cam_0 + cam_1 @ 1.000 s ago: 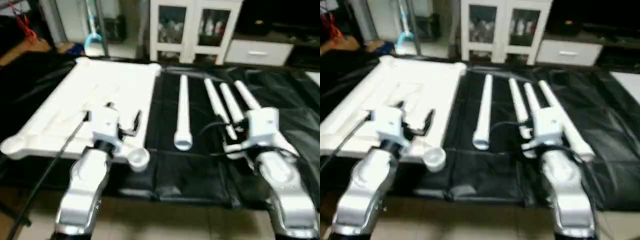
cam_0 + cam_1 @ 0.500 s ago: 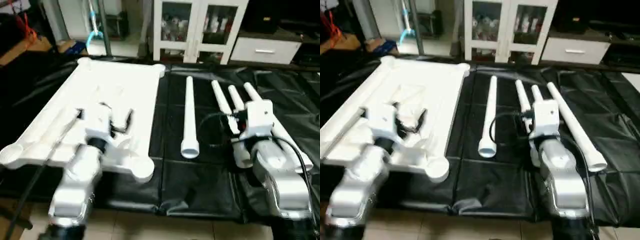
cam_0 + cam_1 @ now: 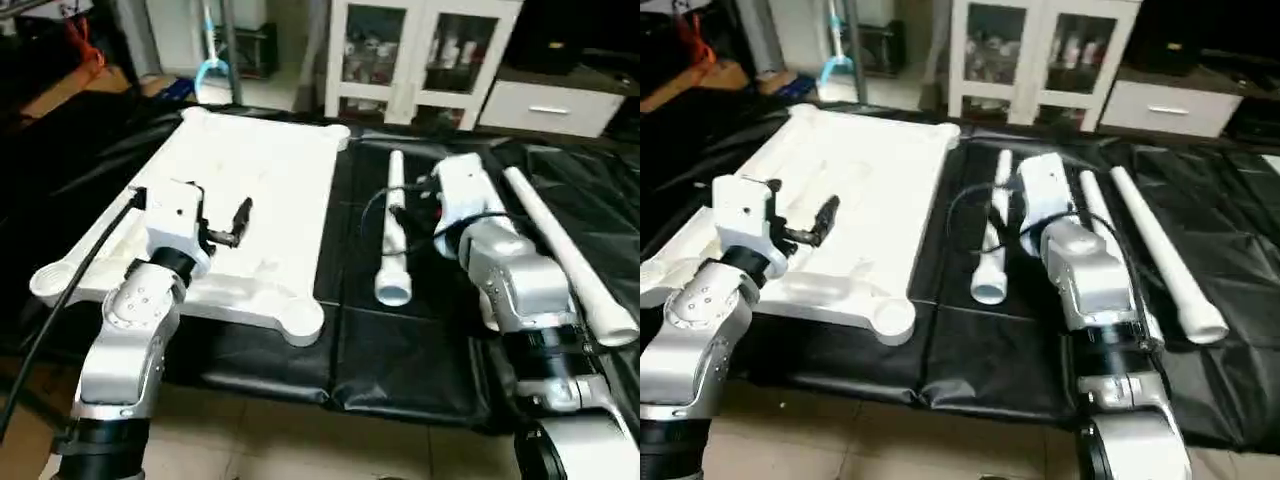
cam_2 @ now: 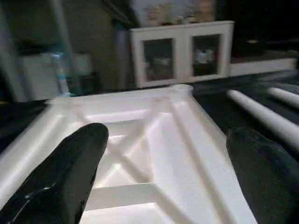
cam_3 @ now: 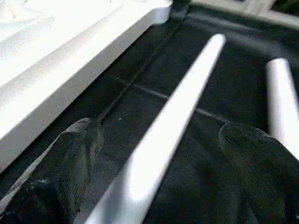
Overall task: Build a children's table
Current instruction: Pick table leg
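Basically nothing's assembling yet: table top (image 3: 250, 200) is lying ribs-up, legs (image 3: 393, 235) are sitting loose beside it, right gripper (image 5: 159, 168) is straddling one, both jaws spread, left gripper (image 4: 163, 182) hovering.

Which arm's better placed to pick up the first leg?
Right. The right gripper hangs over the leg nearest the top, jaws open astride it. The left gripper is over the table top.
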Controlling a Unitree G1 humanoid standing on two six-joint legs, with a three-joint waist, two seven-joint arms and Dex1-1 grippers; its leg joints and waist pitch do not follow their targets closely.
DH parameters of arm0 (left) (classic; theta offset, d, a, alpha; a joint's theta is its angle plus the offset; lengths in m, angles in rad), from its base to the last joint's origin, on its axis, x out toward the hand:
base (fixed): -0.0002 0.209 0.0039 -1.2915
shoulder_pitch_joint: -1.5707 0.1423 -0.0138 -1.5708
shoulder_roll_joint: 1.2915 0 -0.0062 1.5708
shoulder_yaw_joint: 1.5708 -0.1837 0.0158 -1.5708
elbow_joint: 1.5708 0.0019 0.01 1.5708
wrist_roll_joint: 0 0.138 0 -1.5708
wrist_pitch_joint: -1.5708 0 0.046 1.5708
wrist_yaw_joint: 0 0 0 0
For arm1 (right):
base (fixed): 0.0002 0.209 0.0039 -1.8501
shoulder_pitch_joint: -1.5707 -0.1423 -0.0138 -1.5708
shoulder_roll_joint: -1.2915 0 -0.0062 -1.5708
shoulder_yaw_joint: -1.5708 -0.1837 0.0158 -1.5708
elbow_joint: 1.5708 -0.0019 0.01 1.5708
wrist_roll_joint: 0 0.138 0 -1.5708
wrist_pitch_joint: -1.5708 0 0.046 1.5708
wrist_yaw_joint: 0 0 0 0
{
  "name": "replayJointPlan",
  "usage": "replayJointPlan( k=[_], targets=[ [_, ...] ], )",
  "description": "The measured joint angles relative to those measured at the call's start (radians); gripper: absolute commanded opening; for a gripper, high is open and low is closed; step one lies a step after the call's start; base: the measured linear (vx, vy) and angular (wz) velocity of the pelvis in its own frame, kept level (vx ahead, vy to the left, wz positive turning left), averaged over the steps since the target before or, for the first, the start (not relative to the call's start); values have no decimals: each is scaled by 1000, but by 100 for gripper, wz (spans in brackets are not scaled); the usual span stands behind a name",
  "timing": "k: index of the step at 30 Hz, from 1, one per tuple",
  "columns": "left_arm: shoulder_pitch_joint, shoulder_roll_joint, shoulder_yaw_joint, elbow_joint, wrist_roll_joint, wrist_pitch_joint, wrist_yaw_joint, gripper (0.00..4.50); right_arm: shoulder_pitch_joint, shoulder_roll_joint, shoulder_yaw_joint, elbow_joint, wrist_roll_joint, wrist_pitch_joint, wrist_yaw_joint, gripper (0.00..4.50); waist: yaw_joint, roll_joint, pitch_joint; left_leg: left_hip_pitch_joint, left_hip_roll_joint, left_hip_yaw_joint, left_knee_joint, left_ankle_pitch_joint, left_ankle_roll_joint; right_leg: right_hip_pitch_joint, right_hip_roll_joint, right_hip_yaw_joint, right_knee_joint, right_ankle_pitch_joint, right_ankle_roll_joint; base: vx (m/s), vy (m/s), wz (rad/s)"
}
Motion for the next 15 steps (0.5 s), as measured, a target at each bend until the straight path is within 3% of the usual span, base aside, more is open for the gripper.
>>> replayJointPlan(
  k=[5, 9, 12, 15],
  targets=[
    [5, 35, -87, -61, -69, 61, -138, 450, -162, -31, 31, 236, -3, 35, 83, 443, 10, -11, 0, -8, 6, 7, -3, 6, 8, -13, 3, 0, 2, 0, 0, 0, 0, 0],
    [7, 84, -105, -92, -103, 101, -219, 450, -222, -35, 44, 402, -23, 31, 98, 443, 15, -24, 2, -7, 12, 15, -10, 11, 6, -16, 4, -1, 2, 0, 0, 0, 0, 0],
    [33, 153, -142, -106, -102, 132, -296, 450, -273, -18, 24, 556, -19, 29, 104, 443, 15, -27, 4, -6, 18, 25, -11, 12, 4, -17, 4, -1, 3, 0, 0, 0, 0, 0],
    [38, 157, -150, -115, -104, 147, -317, 450, -305, -13, -1, 641, -2, 28, 107, 443, 18, -32, 7, -7, 19, 27, -11, 13, 4, -17, 3, -1, 3, 0, -1, 0, 0, 0]
  ],
)
